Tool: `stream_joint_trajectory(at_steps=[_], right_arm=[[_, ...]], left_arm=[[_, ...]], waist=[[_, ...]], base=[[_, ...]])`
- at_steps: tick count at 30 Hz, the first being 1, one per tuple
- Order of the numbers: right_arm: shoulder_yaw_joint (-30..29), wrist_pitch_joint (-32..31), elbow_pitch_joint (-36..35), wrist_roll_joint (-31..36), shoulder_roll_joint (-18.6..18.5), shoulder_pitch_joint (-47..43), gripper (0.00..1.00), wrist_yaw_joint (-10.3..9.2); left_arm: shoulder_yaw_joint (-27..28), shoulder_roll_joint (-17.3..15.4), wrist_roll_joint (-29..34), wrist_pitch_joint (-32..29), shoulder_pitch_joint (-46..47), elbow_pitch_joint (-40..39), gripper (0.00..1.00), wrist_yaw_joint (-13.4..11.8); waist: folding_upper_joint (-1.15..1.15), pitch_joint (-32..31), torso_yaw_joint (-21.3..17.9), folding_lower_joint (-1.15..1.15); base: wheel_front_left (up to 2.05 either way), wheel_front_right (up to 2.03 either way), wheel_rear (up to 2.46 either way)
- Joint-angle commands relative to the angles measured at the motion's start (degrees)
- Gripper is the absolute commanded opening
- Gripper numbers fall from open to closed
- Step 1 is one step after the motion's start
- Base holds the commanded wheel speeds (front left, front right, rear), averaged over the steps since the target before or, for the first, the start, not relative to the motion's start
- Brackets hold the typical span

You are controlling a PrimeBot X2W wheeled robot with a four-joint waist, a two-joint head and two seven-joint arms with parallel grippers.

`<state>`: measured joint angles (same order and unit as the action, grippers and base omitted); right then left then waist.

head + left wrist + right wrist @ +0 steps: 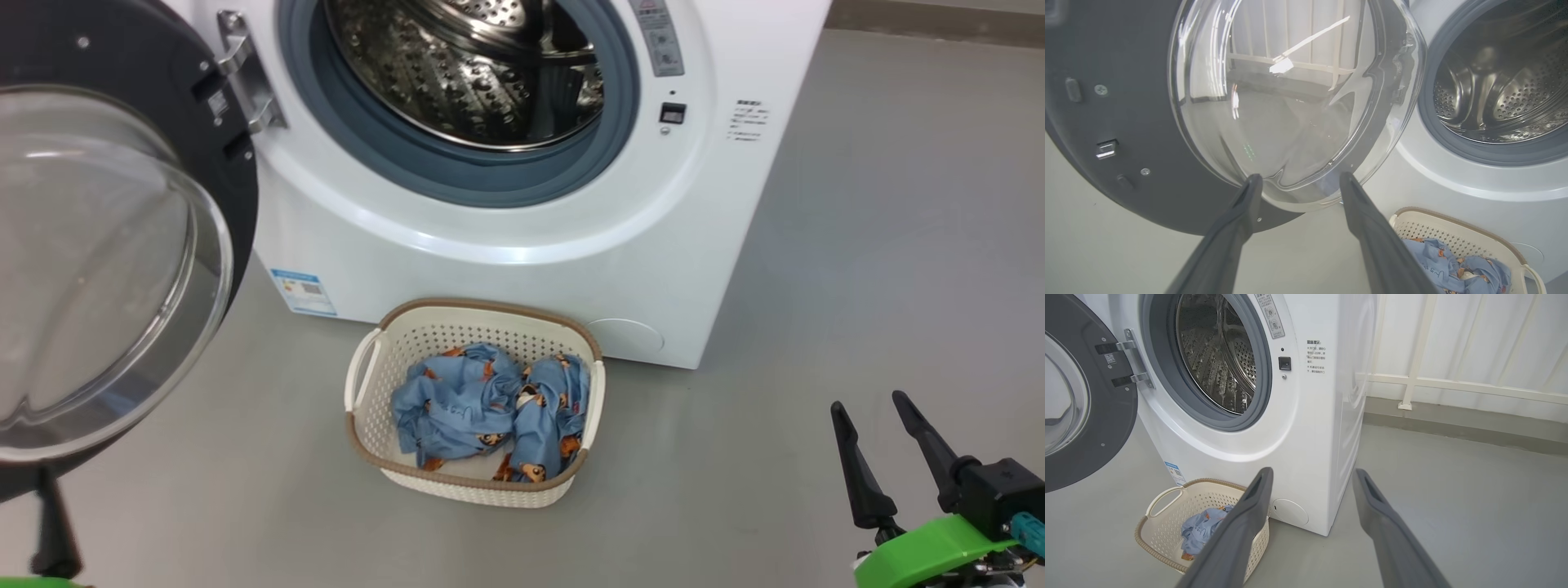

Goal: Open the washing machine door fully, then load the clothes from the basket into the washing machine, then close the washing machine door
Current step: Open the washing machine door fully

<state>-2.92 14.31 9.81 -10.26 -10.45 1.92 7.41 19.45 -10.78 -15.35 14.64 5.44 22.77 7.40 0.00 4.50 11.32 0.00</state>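
"Two grippers: does either have hold of anything?"

"Neither. My left gripper has its fingers spread wide with nothing between them. My right gripper is spread just as wide, bare too, above the grey floor."

"What is in front of the left one?"

"The washing machine door stands swung open just beyond my left fingertips. Its clear glass bowl bulges toward me, the lower rim right at the tips. I cannot tell whether they touch it."

"And the rest?"

"The washing machine is ahead of my right gripper and to its left, with the steel drum showing. The basket sits on the floor just in front of the machine, partly behind my right gripper's left finger. The clothes lie bunched inside it."
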Motion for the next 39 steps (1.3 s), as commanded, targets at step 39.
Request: stream_joint_trajectory(at_steps=[39], right_arm=[[-1.0, 0.7, -2.3, -1.0, 0.0, -0.5, 1.00, 0.08]], left_arm=[[-17.9, -4.9, -10.9, 0.4, -3.3, -13.0, 1.00, 0.1]], waist=[[0.00, 0.4, -14.7, 0.00]], base=[[0.00, 0.00, 0.00]])
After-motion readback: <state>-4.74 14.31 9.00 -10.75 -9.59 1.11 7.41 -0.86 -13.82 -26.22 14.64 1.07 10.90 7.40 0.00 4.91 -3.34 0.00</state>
